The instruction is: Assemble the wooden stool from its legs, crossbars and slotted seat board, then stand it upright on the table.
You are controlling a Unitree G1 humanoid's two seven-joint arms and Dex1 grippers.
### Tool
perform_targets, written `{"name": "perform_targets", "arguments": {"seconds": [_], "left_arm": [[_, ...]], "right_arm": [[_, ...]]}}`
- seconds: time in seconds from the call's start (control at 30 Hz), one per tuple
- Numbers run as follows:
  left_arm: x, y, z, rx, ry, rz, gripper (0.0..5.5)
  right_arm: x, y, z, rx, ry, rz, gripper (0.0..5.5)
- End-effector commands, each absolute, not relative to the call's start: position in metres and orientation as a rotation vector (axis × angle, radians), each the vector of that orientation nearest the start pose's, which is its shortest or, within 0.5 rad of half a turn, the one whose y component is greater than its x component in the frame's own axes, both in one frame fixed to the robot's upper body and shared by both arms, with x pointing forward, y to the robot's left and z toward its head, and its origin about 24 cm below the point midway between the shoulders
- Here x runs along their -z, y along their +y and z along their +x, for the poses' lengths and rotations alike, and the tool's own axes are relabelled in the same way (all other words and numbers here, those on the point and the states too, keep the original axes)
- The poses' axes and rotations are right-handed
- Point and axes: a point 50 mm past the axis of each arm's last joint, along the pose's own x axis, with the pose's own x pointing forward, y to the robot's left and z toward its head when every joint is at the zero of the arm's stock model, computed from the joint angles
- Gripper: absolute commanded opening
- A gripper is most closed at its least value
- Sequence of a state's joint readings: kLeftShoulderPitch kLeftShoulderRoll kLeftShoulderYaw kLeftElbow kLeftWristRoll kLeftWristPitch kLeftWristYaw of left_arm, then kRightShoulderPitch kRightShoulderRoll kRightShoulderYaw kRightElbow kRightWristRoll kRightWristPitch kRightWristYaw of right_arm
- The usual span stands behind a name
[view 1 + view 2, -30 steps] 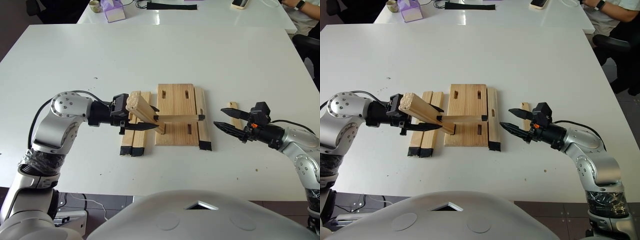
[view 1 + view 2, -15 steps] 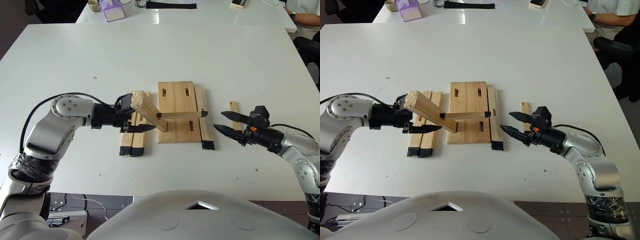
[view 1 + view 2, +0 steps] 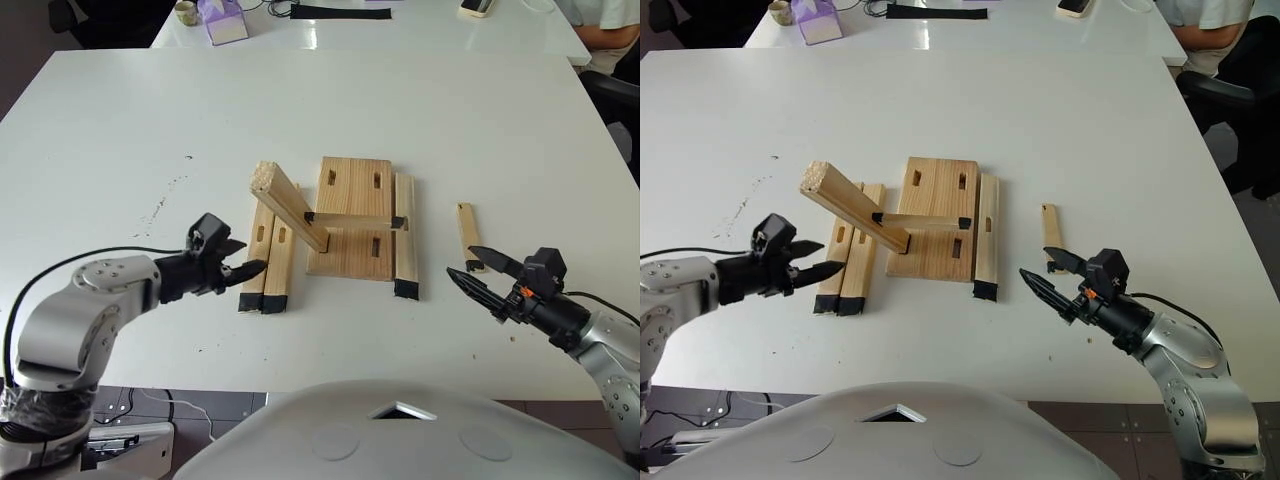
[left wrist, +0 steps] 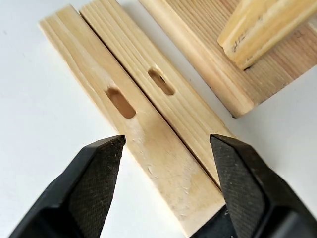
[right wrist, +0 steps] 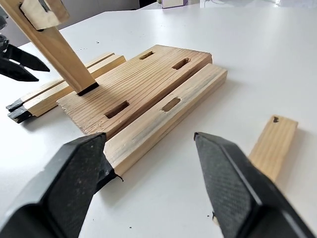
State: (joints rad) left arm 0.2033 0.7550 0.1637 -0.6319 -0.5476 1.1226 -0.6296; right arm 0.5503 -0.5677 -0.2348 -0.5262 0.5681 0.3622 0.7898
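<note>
Leg [image 3: 288,207] standing on seat board [image 3: 350,250], perhaps slotted, left gripper [image 3: 255,254] spread

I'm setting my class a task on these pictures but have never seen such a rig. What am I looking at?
A humanoid robot whose arms end in black two-fingered claws: the left gripper and right gripper, both open, holding nothing. Two pictures look down from its head; two come from wrist cameras. On the white table lie a slotted wooden seat board, two pale wooden legs side by side, a third leg beside the board, and a loose crossbar. A fourth leg leans up from the board with a thin crossbar attached.
</note>
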Motion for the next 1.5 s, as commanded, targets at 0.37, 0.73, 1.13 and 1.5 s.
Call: {"name": "perform_targets", "arguments": {"seconds": [0.37,0.73,1.13,1.5], "left_arm": [[-0.066,0.246,0.178,0.491,0.873,0.190,3.18],[-0.028,0.268,0.176,0.383,0.947,-0.032,2.45],[-0.138,0.295,0.274,0.438,0.170,-0.321,2.01],[-0.293,0.223,0.230,1.181,-0.369,-0.326,2.01]], "right_arm": [[-0.069,-0.221,0.142,-0.722,0.324,0.028,3.28],[-0.071,-0.224,0.149,-0.723,0.308,-0.002,3.28],[-0.090,-0.243,0.173,-0.670,0.231,-0.016,3.28],[-0.205,-0.241,0.202,-0.855,-0.155,0.106,3.28]]}}
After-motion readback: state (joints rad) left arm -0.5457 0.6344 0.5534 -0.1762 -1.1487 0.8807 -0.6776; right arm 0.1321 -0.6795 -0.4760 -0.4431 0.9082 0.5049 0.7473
